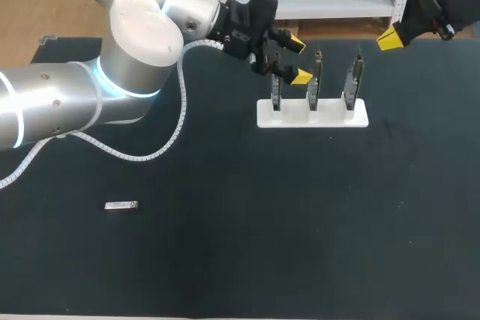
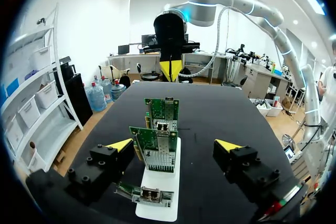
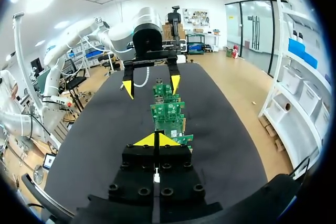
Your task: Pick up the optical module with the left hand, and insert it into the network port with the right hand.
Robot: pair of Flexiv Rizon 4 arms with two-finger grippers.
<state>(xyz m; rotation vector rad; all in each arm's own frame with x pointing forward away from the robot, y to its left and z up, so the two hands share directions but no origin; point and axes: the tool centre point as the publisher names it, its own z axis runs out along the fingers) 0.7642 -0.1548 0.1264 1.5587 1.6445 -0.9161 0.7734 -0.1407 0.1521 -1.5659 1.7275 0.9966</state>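
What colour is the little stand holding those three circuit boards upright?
The stand is plain white, which shows best in the head view, against the dark table.

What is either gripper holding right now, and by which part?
Nothing. The left gripper has its fingers open at the card stand, the right gripper is shut and empty, and the optical module lies alone on the table.

The left arm point(image 1: 135, 43) is silver-grey, with rounded white joint caps and glowing pale-blue rings. A white spiral-wrapped cable point(image 1: 182, 103) runs along it. The left claw point(image 1: 298, 59) and right claw point(image 3: 156, 140) are black, screw-studded blocks with yellow tips.
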